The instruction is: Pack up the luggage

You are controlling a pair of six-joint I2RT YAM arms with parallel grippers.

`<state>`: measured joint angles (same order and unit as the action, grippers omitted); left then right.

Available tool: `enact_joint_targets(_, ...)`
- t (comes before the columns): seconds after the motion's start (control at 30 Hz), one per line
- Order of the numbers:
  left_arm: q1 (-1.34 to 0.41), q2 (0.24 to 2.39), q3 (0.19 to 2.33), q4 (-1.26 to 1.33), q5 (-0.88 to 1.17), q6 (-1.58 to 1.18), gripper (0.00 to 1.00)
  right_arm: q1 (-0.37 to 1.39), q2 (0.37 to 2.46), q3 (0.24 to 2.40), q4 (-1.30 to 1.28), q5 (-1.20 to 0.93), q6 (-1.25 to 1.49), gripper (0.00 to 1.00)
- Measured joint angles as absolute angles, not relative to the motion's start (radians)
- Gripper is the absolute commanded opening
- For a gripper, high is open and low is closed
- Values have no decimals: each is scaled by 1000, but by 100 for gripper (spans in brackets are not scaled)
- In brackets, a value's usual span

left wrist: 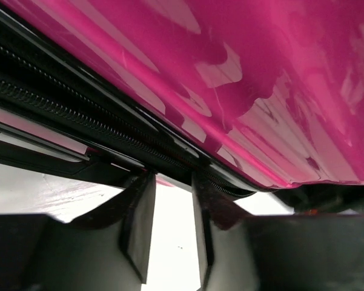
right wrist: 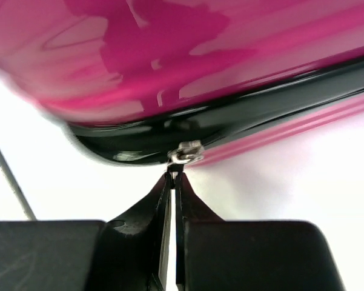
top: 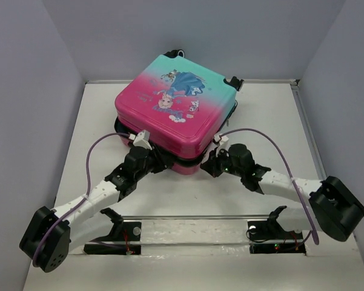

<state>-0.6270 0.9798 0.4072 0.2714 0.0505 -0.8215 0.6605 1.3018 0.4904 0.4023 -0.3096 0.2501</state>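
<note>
The luggage (top: 175, 109) lies flat on the bench (top: 278, 121), lid down, pink end toward the arms. From above, the left pincer (top: 142, 140) is at its near-left edge and the right pincer (top: 218, 142) at its near-right edge, both level with the seam.

In the left wrist view, the pink shell (left wrist: 242, 91) fills the top and the zip (left wrist: 60, 103) runs under it, its two sides looking unjoined here. The left pincer (left wrist: 172, 206) is parted with nothing between the jaws, only bench showing through, and its tips are up against the seam.

In the right wrist view, the right pincer (right wrist: 172, 182) is closed, and its tips appear to pinch the tab of the zip pull (right wrist: 185, 153) at the rounded corner.

The step looks like zipping up. To do it well, pull along the seam rather than away from it, slowly round the corner. Let the left pincer press the lid down so the halves meet ahead of the pull.
</note>
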Motion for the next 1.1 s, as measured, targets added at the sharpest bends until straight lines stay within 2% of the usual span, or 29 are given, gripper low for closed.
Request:
enact_joint_targets(0.2, -646, 1019, 416, 313, 32, -845, 18, 879, 1156, 455, 267, -89, 336, 7)
enact_joint_targets(0.37, -661, 1071, 435, 349, 32, -862, 8, 989, 1072, 436, 216, 56, 432, 7)
enact_joint_targets(0.53, -689, 1137, 459, 403, 23, -875, 6, 1190, 1222, 500, 159, 74, 499, 7)
enact_joint_targets(0.67, -712, 1148, 461, 419, 2, -873, 6, 1222, 1389, 649, 133, 130, 514, 7)
enact_joint_targets(0.77, -719, 1137, 461, 406, -11, -865, 6, 1229, 1430, 747, 118, 213, 524, 8)
enact_joint_targets(0.8, -721, 1119, 461, 388, -22, -854, 6, 1231, 1425, 760, 117, 239, 529, 11)
enact_joint_targets(0.83, -723, 1097, 461, 369, -36, -846, 6, 1232, 1410, 764, 114, 272, 539, 24)
enact_joint_targets(0.87, -723, 1069, 461, 353, -53, -841, 6, 1232, 1387, 759, 101, 303, 549, 33)
enact_joint_targets(0.9, -723, 1038, 461, 344, -68, -825, 10, 1228, 1359, 746, 84, 327, 565, 42)
enact_joint_targets(0.93, -723, 1006, 461, 339, -81, -819, 13, 1220, 1317, 723, 62, 349, 587, 57)
enact_joint_targets(0.97, -723, 975, 461, 332, -94, -812, 27, 1211, 1282, 698, 42, 366, 603, 62)
enact_joint_targets(1.0, -722, 960, 463, 329, -101, -807, 34, 1201, 1247, 676, 19, 382, 625, 65)
enact_joint_targets(1.07, -722, 941, 472, 306, -111, -794, 45, 1163, 1180, 629, -21, 399, 651, 66)
enact_joint_targets(1.1, -722, 940, 472, 297, -114, -789, 47, 1137, 1144, 601, -46, 411, 666, 65)
